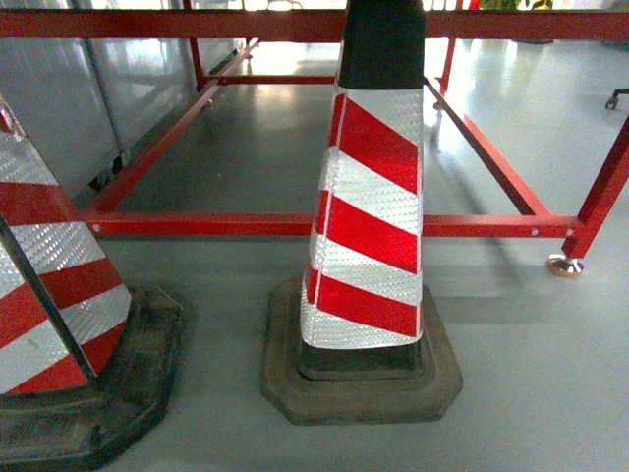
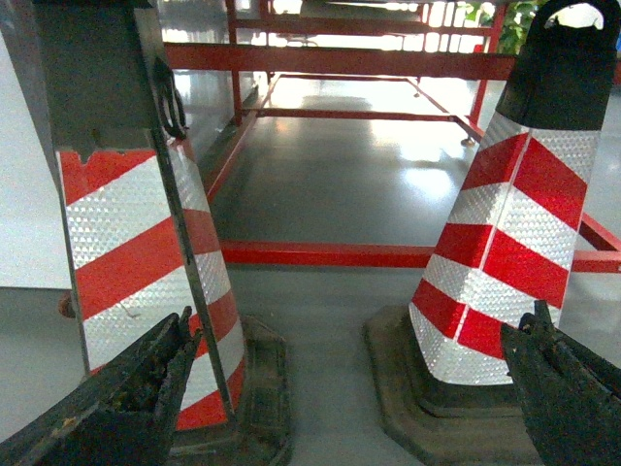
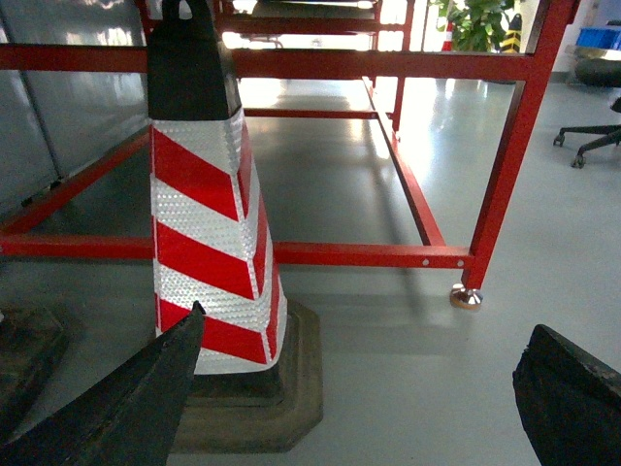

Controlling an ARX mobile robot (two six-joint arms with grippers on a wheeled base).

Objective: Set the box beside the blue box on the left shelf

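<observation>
The box and the left shelf are both out of view. My left gripper [image 2: 354,374] hangs open low over the grey floor, its dark fingers [image 2: 126,388] spread wide. Nothing is between them. It faces the gap between two red-and-white striped cones, one on the left [image 2: 136,252] and one on the right [image 2: 514,233]. My right gripper [image 3: 364,383] is open and empty too, with a cone [image 3: 209,223] just beyond its left finger [image 3: 126,408]. Neither gripper shows in the head view.
Close ahead stand a cone [image 1: 369,216] on a dark rubber base and a second cone [image 1: 49,285] at the left. Behind them runs a low red metal frame [image 1: 246,224] with a foot [image 1: 565,265]. An office chair [image 3: 592,146] stands at the far right.
</observation>
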